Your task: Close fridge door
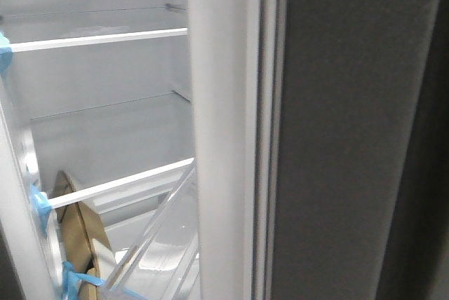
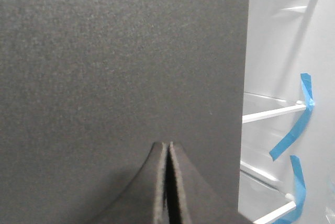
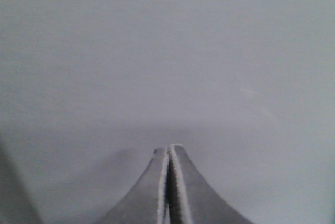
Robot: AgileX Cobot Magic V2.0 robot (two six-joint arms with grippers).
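Fridge door [image 1: 351, 132] fills the right side of the front view as a dark-grey matte panel, seen nearly edge-on. Its white inner edge [image 1: 221, 132] and grey rubber seal [image 1: 265, 139] run top to bottom through the middle. Left of that edge the fridge interior shows white-trimmed glass shelves [image 1: 98, 38], a clear plastic bin [image 1: 165, 244] low down, a brown cardboard piece [image 1: 81, 233], and strips of blue tape [image 1: 38, 202]. Neither claw appears in this view.

From the left wrist, the left claw [image 2: 167, 148] has its two fingers pressed together, with only a thin dark slit between them and nothing held. Directly ahead of the fingertips is the door's dark-grey outer face [image 2: 120, 62], very close; whether the tips touch it cannot be told. Off to one side of the claw, past the door's edge, the white shelves [image 2: 275, 113] and blue tape [image 2: 298, 124] of the interior are visible.

From the right wrist, the right claw [image 3: 168, 150] is likewise pressed together and empty. Ahead of it lies a smooth pale-grey surface [image 3: 167, 51], blurred, filling the view; contact cannot be judged.
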